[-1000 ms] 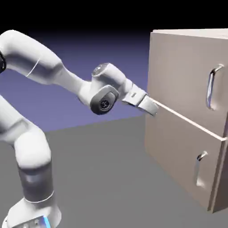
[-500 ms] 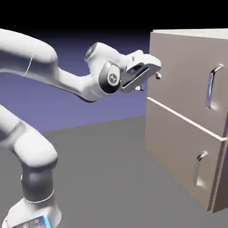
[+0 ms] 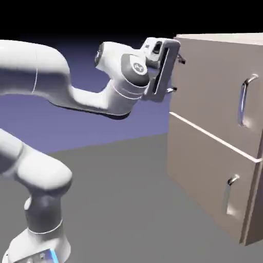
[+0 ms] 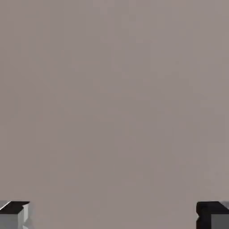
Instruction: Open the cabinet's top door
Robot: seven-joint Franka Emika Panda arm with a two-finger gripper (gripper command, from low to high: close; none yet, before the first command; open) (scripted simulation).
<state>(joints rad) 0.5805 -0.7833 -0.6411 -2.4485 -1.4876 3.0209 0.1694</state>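
Observation:
The beige cabinet (image 3: 215,154) fills the exterior view's right. Its top door (image 3: 210,87) lies flush with the front, and its long silver bar handle (image 3: 246,100) stands upright near the right edge. My gripper (image 3: 177,75) is open, one finger above the other, and points at the door's upper left part, far left of the handle. Whether the fingertips touch the panel, I cannot tell. In the hand view plain beige panel (image 4: 114,98) fills the picture. The gripper (image 4: 114,217) there has nothing between its two grey fingertips (image 4: 13,215), which sit wide apart at the bottom corners.
Below a seam lies the shorter lower panel (image 3: 205,180) with its small silver handle (image 3: 231,198). The grey floor (image 3: 128,205) stretches in front of the cabinet. My white arm (image 3: 51,77) arches in from the exterior view's left.
The hand rose from the seam between the two panels to the top door's upper left part. It also rolled, so the fingers now stand one above the other. The jaws stayed open.

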